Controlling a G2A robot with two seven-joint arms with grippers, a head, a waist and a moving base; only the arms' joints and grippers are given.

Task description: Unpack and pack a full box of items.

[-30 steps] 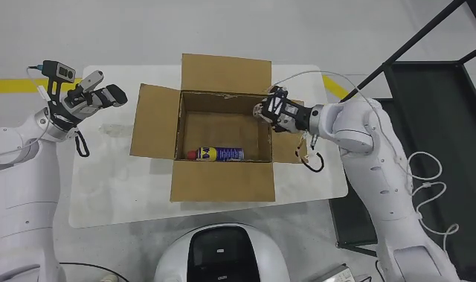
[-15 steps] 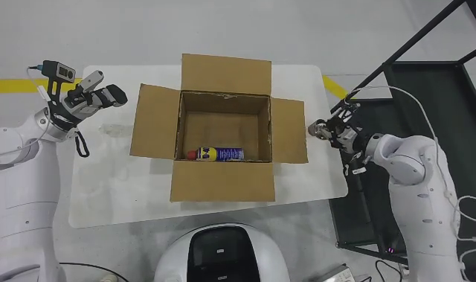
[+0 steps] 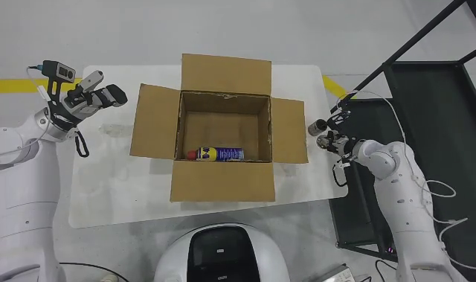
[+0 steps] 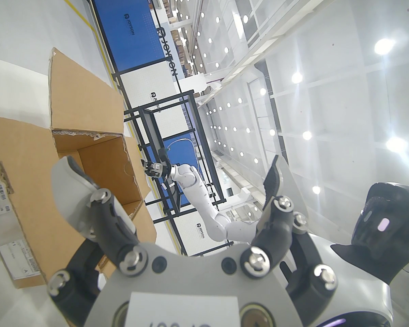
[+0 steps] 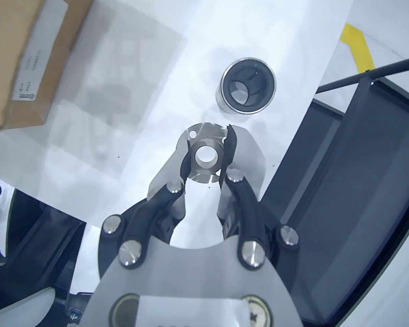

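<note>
An open cardboard box [image 3: 225, 126] stands in the middle of the white table, its flaps spread out. A spray can [image 3: 219, 154] with a red cap lies inside along the near wall. My right gripper [image 5: 207, 158] is shut on a round metal flange part [image 5: 204, 166] just above the table's right edge, right of the box [image 5: 27, 45]. A short metal cylinder bearing [image 5: 246, 85] stands on the table just beyond it, also seen as the cylinder [image 3: 315, 126] from above. My left gripper [image 4: 170, 188] is open, held in the air left of the box, nothing between its fingers.
A black metal rack [image 3: 424, 133] stands right beside the table's right edge [image 3: 336, 163]. A yellow floor line [image 3: 15, 85] runs behind. Bare table surface lies left and in front of the box.
My right arm has drawn out of the box and swung right with the flange part, coming to the table's right edge beside the cylinder. The left arm has not moved.
</note>
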